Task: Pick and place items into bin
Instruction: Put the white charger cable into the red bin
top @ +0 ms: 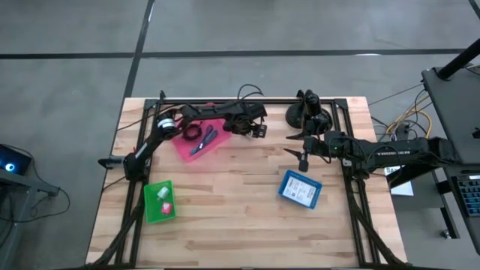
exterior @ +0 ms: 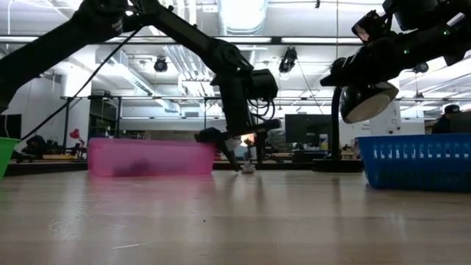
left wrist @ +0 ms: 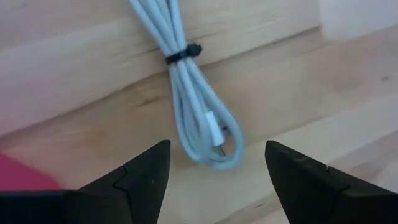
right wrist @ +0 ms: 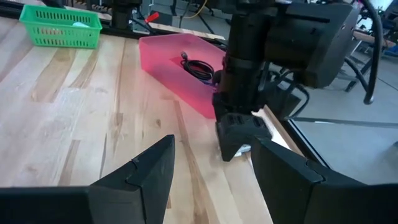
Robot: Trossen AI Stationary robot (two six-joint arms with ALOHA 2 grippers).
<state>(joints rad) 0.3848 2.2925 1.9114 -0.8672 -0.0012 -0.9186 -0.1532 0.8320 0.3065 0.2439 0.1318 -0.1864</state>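
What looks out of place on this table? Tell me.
One white cable bundle lies loose on the wooden table beside the pink bin, not inside it. The open left gripper hovers over it. Nothing looks spilled or damaged.

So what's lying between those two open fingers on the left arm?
A tied white cable lies on bare wood, framed by the open left gripper in its wrist view.

A light wooden plank worktop (top: 240,217) framed by black rails fills the scene. A pink bin (top: 196,140) lies on it at the far left, a green basket (top: 159,201) at the near left and a blue basket (top: 300,188) right of centre. A tied white cable (left wrist: 198,99) lies on the bare wood just beside the pink bin, and a black domed mount (top: 295,114) stands at the far edge.
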